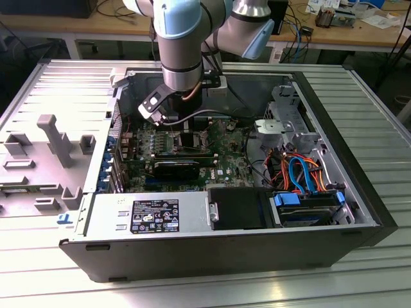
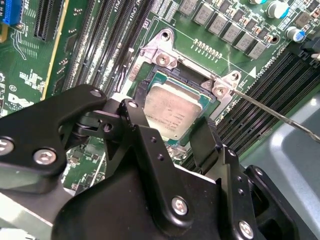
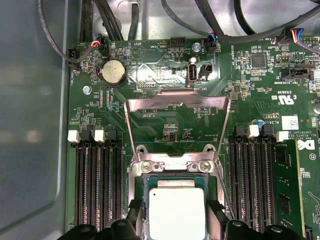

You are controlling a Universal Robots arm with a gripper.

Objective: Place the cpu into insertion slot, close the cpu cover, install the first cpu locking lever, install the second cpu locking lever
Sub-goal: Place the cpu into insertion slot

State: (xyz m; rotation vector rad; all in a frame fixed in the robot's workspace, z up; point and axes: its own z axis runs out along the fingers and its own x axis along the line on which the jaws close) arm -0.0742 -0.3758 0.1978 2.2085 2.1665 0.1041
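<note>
Black matte fingers [image 3: 136,214] are seen part open on opposite sides of the cpu [image 3: 177,215], a flat square chip with a dull silver top, seated in the dark, silver-rimmed insertion slot [image 3: 175,176]. The thin metal cpu cover [image 3: 177,101] is held open, green board exposed through its square window. In the exterior view, the motherboard [image 1: 144,144] is found at 12 o'clock from the grey power supply [image 1: 148,215].

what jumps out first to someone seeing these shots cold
The pale blue robot arm reaching down into an open computer case stands out in the exterior view. In the first wrist view the silver cpu lies in the insertion slot on the green board, the cpu cover swung open, and the black gripper sits right at the chip.
</note>
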